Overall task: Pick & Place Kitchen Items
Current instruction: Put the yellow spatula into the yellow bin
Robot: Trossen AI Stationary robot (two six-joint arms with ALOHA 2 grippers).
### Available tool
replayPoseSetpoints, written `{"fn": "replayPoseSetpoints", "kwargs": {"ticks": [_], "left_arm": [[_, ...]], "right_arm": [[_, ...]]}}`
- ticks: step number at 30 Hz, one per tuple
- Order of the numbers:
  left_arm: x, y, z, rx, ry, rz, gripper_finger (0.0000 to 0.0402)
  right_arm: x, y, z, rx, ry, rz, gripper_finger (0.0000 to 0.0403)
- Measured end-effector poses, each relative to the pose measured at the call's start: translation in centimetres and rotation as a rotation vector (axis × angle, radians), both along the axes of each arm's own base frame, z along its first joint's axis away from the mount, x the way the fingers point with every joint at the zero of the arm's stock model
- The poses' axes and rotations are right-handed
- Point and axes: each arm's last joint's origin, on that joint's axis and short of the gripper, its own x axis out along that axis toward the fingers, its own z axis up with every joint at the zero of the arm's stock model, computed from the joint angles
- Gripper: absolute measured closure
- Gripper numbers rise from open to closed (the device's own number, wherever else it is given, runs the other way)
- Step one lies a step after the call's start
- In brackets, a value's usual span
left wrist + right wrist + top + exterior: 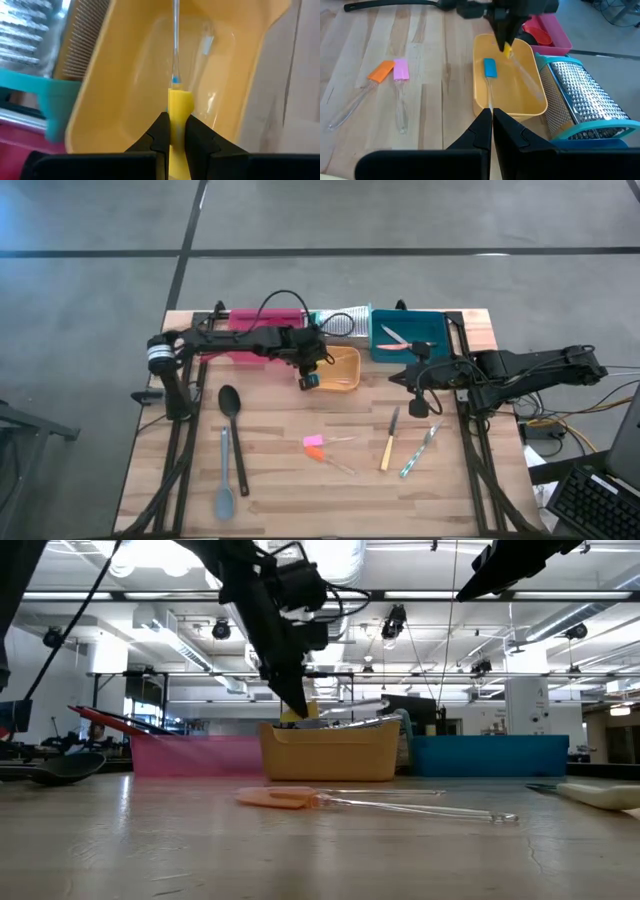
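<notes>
Pale wood planks make up the tabletop point(280, 490), and the loose kitchen items are spread across it. I count two long spoons at about eight o'clock from the centre: a black spoon point(234, 430) and a grey-blue spoon point(224, 480) lying just beside each other. Near the middle sit two tiny clear-handled pieces, one pink point(313, 441) and one orange point(316, 452), touching. Toward four o'clock lie two small knives, a wood-handled knife point(389, 442) and a green-handled knife point(420, 450).

Along the twelve o'clock edge stand three trays: a pink tray point(245, 320), an orange tray point(345, 370) and a teal tray point(420, 330), with a silver ribbed grater point(582, 95) between the pink and teal ones.

The left claw point(171, 137) hangs over the orange tray, pinched onto a yellow piece point(179, 107) whose clear handle points into the tray. A blue piece point(490, 67) already lies inside.

The right claw point(490, 131) waits at three o'clock, fingers pressed together and empty.
</notes>
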Motion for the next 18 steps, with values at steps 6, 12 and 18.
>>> {"fn": "replayPoseSetpoints", "kwargs": {"ticks": [6,12,18], "left_arm": [[0.9,0.6,-2.9,-0.023,0.078,0.007,0.0368],[1.4,1.1,-5.1,-0.071,0.127,0.003,0.0368],[1.8,1.2,-6.9,-0.094,0.169,-0.001,0.0368]], "right_arm": [[0.0,0.0,0.0,0.001,-0.001,-0.001,0.0394],[0.0,0.0,0.0,0.003,0.000,-0.002,0.0394],[0.0,0.0,0.0,0.003,0.000,-0.002,0.0394]]}}
